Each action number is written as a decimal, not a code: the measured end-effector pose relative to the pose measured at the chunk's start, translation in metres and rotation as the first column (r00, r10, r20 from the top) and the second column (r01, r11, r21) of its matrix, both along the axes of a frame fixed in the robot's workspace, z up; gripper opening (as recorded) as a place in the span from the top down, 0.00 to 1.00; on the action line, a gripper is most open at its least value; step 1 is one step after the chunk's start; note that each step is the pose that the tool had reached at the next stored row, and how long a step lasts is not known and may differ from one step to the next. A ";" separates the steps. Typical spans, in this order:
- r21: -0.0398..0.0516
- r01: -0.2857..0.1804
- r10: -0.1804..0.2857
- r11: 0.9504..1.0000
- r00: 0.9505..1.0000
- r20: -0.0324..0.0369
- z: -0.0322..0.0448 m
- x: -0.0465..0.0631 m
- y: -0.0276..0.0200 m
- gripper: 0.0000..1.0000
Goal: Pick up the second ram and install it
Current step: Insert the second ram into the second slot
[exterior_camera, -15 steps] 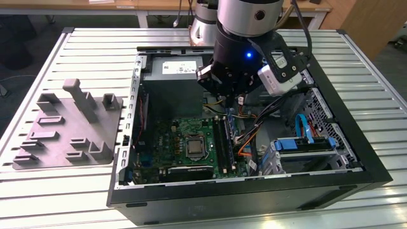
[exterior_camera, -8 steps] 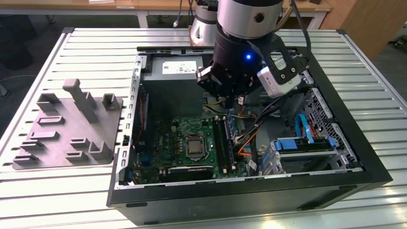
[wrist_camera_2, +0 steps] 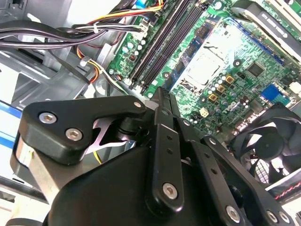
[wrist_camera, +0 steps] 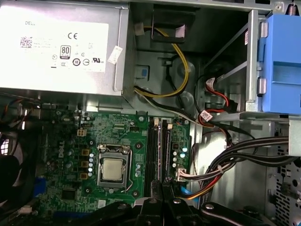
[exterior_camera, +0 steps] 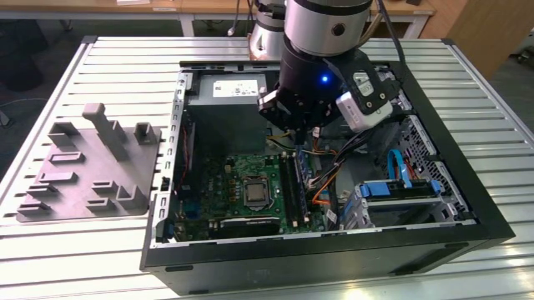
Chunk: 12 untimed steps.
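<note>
My gripper (exterior_camera: 299,132) hangs inside the open computer case (exterior_camera: 467,187), above the far end of the RAM slots (exterior_camera: 294,187) on the green motherboard (exterior_camera: 242,178). Its fingers are drawn together on a thin dark strip, seen edge-on, which I take to be the second ram (wrist_camera: 162,187). In the first wrist view the gripper (wrist_camera: 162,200) lines up with the two long slots (wrist_camera: 160,146) beside the CPU socket (wrist_camera: 113,169). In the second wrist view the finger linkages (wrist_camera_2: 162,141) converge toward the slots (wrist_camera_2: 160,42). The ram is apart from the slots, above them.
A grey holder fixture (exterior_camera: 84,169) lies on the slatted table at the exterior view's left. The power supply (exterior_camera: 229,90) fills the case's far left corner. Cable bundles (wrist_camera: 235,162) and a blue drive bay (exterior_camera: 401,190) crowd the side next to the slots. A fan (wrist_camera_2: 268,146) sits beyond the motherboard.
</note>
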State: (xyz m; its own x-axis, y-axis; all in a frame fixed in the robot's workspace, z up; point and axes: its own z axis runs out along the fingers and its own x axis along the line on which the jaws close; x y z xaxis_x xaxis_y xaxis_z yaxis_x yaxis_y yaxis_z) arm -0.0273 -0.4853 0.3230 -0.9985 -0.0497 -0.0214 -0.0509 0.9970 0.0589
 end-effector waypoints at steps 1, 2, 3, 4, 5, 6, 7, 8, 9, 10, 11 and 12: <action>0.000 0.000 0.000 1.000 1.000 0.000 -0.0008 0.000 0.0000 0.88; 0.000 0.000 0.000 1.000 1.000 0.000 -0.0013 0.000 0.0000 0.88; 0.000 0.000 0.000 1.000 1.000 0.000 -0.0014 0.000 0.0000 0.88; 0.000 0.000 0.000 1.000 1.000 0.000 -0.0020 0.000 0.0000 0.88; 0.000 0.000 0.000 1.000 1.000 0.000 -0.0028 0.000 0.0000 0.88; 0.000 0.003 -0.003 1.000 1.000 0.000 -0.0035 0.000 -0.0001 0.88; 0.000 0.006 -0.006 1.000 1.000 0.000 -0.0043 0.000 -0.0001 0.88; 0.000 0.008 -0.008 1.000 1.000 0.000 -0.0050 0.000 -0.0001 0.88; 0.000 0.010 -0.010 1.000 1.000 0.000 -0.0057 0.000 -0.0001 0.88; 0.000 0.010 -0.010 1.000 1.000 0.000 -0.0065 0.000 -0.0001 0.88; 0.000 0.011 -0.011 1.000 1.000 0.000 -0.0072 0.000 -0.0001 0.88; 0.000 0.012 -0.012 1.000 1.000 0.000 -0.0079 0.000 -0.0001 0.88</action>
State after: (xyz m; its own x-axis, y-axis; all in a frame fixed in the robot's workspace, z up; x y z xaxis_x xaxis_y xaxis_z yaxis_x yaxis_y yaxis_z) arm -0.0272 -0.4854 0.3151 -0.9991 -0.0379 -0.0214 -0.0391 0.9975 0.0589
